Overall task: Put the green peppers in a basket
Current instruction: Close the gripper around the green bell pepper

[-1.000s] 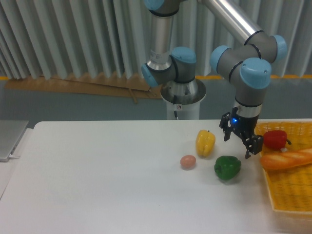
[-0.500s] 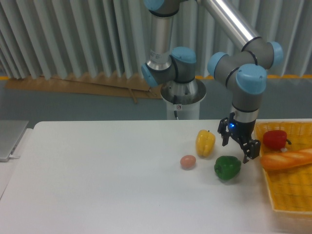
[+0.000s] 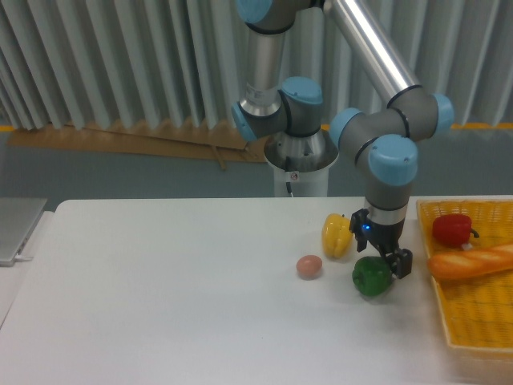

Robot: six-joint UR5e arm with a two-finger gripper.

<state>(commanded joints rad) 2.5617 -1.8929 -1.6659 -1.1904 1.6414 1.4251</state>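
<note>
My gripper [image 3: 378, 250] spread, over green pepper [image 3: 372, 277], lower right of centre. Basket [image 3: 474, 325] far right. Risk: glossy, lobed skin slips, pepper rolls toward egg [image 3: 309, 266].

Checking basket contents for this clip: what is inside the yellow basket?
In the basket lie a red pepper and a bread loaf. Its right part runs out of frame, so anything there is unseen.
</note>
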